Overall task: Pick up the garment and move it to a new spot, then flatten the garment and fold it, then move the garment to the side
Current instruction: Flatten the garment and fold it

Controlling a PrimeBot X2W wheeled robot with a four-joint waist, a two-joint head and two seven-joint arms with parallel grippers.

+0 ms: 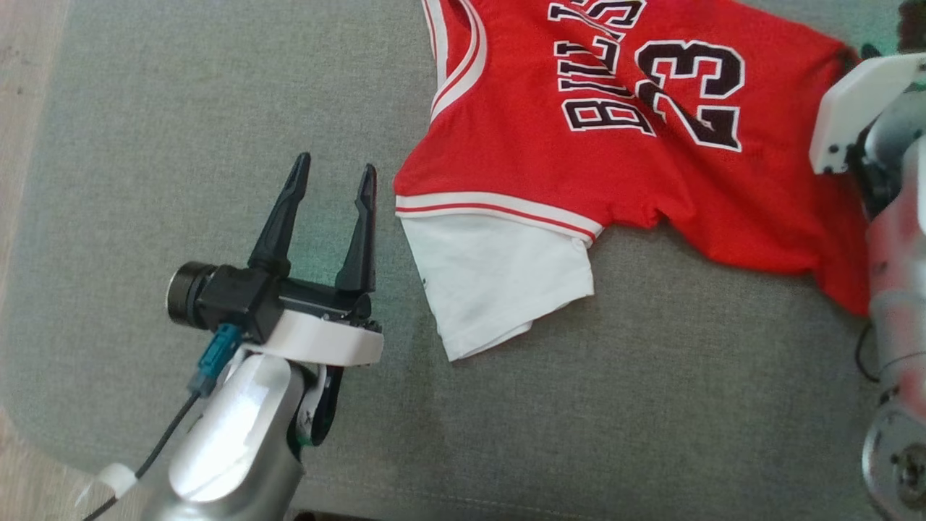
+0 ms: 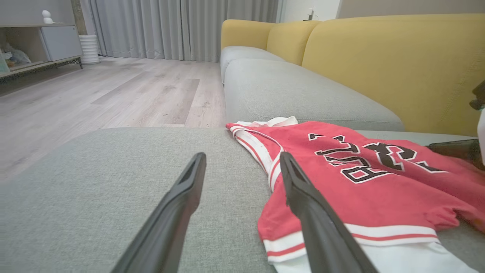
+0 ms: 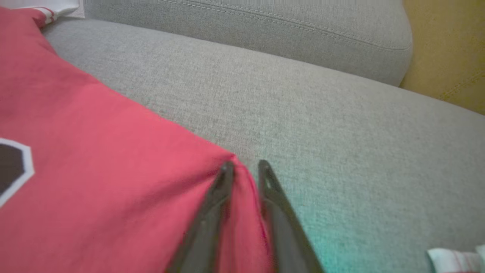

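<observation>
A wide grey woven-fabric sofa seat (image 1: 145, 181) lay flat, with a stitched seam along its rounded front edge. In the left wrist view, 3 mustard-yellow padded back cushions (image 2: 379, 57) stood behind it, and another grey seat cushion (image 2: 303, 94) lay further along. Beside the sofa stretched a pale wood-plank floor (image 2: 113, 87). Long grey pleated curtains (image 2: 170, 26) hung down to it. A low cabinet with a grey door (image 2: 57, 40) stood at the far left, with a small white figure (image 2: 47, 16) on top. A white ribbed cylinder (image 2: 89, 48) stood on the floor between cabinet and curtains.
</observation>
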